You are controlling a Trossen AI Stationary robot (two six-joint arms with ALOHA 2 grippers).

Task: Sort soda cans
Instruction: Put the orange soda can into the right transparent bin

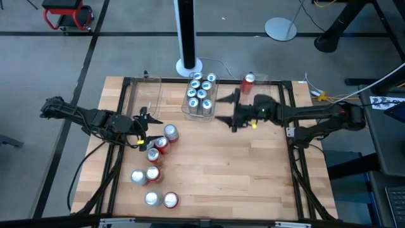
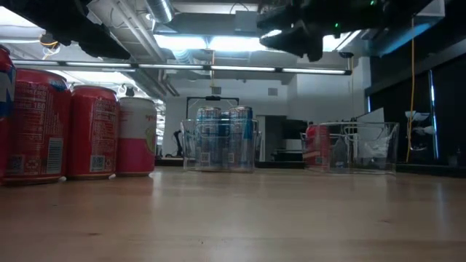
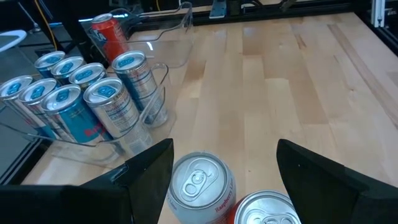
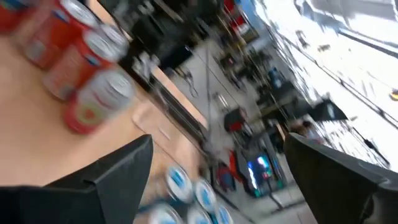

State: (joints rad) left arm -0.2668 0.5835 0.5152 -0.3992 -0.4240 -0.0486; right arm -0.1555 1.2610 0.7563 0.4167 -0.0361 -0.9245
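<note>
Our low view crops both grippers; overhead, left gripper (image 1: 144,130) straddles a red-and-silver aluminium can (image 3: 200,188), right gripper (image 1: 226,109) empty.

Lab: exposed ceiling pipes (image 2: 138,18), cables (image 1: 335,95).

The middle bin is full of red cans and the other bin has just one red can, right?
Not quite. The cans in the middle bin are blue-and-white cans, not red, as the high view shows. The other bin does hold just one red can.
</note>
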